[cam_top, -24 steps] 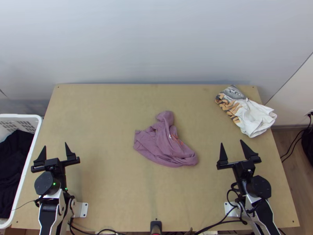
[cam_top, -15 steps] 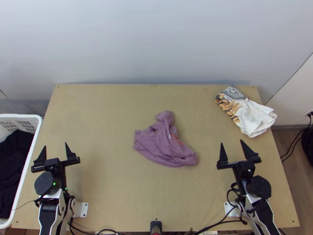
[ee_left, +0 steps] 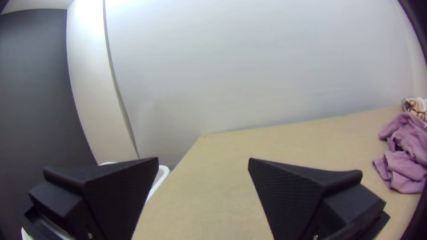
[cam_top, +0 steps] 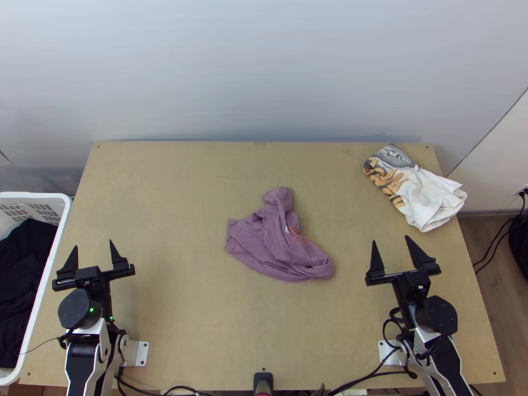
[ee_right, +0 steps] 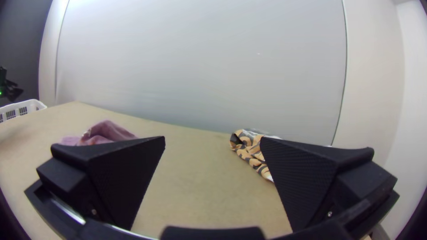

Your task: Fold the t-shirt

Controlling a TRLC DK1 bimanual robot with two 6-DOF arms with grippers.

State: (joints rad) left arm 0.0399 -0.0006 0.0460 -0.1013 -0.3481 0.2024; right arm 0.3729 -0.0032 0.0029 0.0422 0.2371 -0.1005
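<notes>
I have the mauve t-shirt (cam_top: 280, 244) bunched up in the middle of the table (cam_top: 185, 198), a crumpled lump sticking out toward the far edge and a flatter corner toward my left arm. Its long near side slants from that corner to a rounded end, and that end points over at my right gripper (cam_top: 391, 239). So the right arm is clearly the nearer one; the left gripper (cam_top: 93, 244) stands well apart on the other side. Both pairs of fingers are spread wide with nothing between them, tips toward the far edge, so the cloth lies sideways of each, inward. I judge the job is at its very start: each arm needs to swing in and down, the right with less to cover, and I'd want the shirt opened flat before any fold. From up here I can't really read which layer is on top, so a pinch might catch several at once.
</notes>
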